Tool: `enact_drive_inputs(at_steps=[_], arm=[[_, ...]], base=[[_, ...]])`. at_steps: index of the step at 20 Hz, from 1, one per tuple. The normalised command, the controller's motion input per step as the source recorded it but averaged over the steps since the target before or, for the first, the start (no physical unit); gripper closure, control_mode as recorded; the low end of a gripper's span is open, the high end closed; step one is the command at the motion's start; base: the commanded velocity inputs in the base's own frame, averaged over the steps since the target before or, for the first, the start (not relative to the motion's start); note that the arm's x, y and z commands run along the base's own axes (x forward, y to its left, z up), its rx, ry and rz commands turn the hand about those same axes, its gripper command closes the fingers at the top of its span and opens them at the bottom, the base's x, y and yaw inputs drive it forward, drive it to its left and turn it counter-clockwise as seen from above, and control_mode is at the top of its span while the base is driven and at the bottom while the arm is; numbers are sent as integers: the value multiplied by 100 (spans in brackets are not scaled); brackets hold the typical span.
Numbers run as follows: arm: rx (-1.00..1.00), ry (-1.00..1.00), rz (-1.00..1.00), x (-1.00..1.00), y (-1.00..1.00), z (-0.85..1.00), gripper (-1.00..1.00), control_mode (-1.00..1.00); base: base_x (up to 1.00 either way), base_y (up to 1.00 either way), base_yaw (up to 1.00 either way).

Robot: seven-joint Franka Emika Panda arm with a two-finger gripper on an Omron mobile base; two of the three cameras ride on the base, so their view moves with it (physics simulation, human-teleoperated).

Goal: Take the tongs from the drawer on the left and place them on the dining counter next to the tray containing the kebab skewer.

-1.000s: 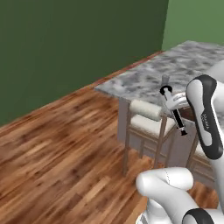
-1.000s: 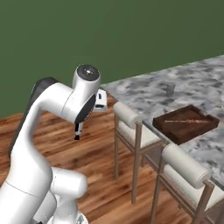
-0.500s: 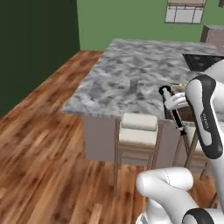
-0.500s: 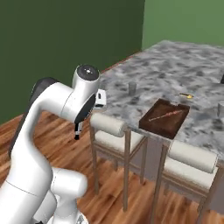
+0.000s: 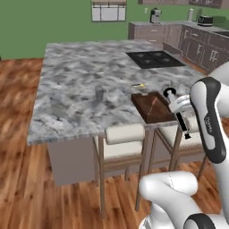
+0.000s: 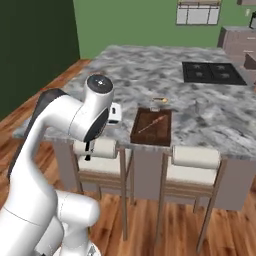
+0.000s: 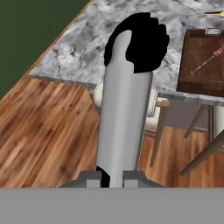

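Observation:
My gripper (image 5: 178,107) is shut on the slim silvery tongs (image 5: 182,121), which hang in the air in front of the dining counter's (image 5: 76,105) near edge. In the hand view the tongs (image 7: 124,109) run up from my gripper (image 7: 110,177), their black end over the counter's (image 7: 83,52) corner. The brown tray (image 5: 154,112) with the kebab skewer (image 5: 153,105) sits on the marble just left of the tongs. In the right base view the tray (image 6: 144,135) lies right of my arm and a black tong end (image 6: 89,150) pokes out below it. The drawer is out of view.
Two cushioned stools (image 5: 121,134) (image 6: 195,157) stand tucked under the counter's near edge. A glass (image 5: 99,93) sits on the marble left of the tray, and a small yellow item (image 5: 137,85) beyond it. A black cooktop (image 5: 154,58) is set into the far right. Wood floor lies to the left.
The whole picture has swung as the base moved: the counter and tray are now straight ahead. The tongs stay held in the gripper the same way.

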Motion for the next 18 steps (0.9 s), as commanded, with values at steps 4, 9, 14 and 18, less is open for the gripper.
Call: enact_drive_inputs(at_steps=[4, 9, 14, 18], arm=[[0, 0, 0, 0, 0, 0, 100, 100], [0, 0, 0, 0, 0, 0, 100, 100], [0, 0, 0, 0, 0, 0, 100, 100], [0, 0, 0, 0, 0, 0, 100, 100]], base=[[30, 2, -41], [9, 6, -11], [62, 90, -22], [59, 96, -22]])
